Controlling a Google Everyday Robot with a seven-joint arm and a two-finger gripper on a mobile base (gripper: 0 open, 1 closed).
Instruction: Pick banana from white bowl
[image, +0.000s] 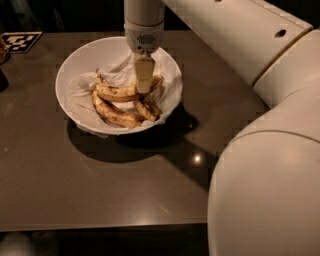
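The white bowl (75, 65), lined with crumpled white paper, stands at the back left of the dark table. Three bananas lie in it. The banana (116, 92), long, yellow and speckled, lies across the middle with its thin dark stem pointing to the left. A browner curved banana (112, 115) lies in front of it, and a short stubby one (148, 110) lies at the right. My gripper (143, 87) points straight down into the bowl, and its tip is at the right part of the long banana.
My white arm (260, 130) fills the right side of the view and hangs over the table's right part. A black-and-white marker tag (20, 41) lies at the back left corner. The table's front edge (100, 227) runs along the bottom.
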